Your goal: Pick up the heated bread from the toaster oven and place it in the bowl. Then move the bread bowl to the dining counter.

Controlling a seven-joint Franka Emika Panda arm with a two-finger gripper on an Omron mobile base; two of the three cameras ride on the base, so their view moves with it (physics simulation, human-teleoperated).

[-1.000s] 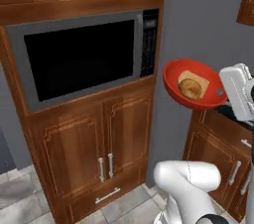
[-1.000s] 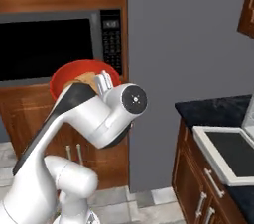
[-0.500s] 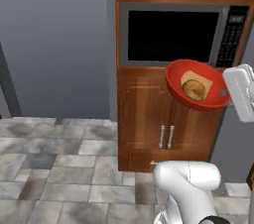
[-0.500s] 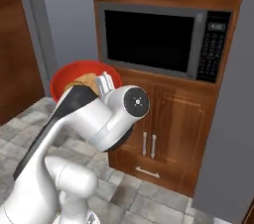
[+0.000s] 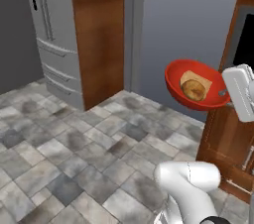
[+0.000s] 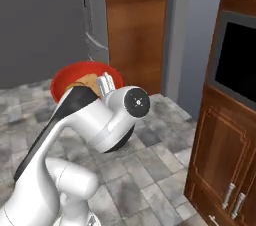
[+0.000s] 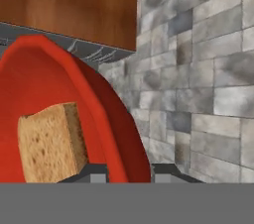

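Jaws pinch the red bowl's [image 5: 198, 85] rim at frame right, bread [image 5: 194, 86] inside.
Bread transfer looks done; delivery to the dining counter remains.

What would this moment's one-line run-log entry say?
phase: carrying | gripper: shut on red bowl rim | bread: inside bowl | bowl: held in the air above tiled floor | nearby: grey fridge, wood cabinets

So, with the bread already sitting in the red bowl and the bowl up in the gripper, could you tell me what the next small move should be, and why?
Probably keep the base turning, holding the bowl level. The gripper is clamped on its rim, the bread lies loose inside, and ahead are floor tiles and a fridge, no dining counter.
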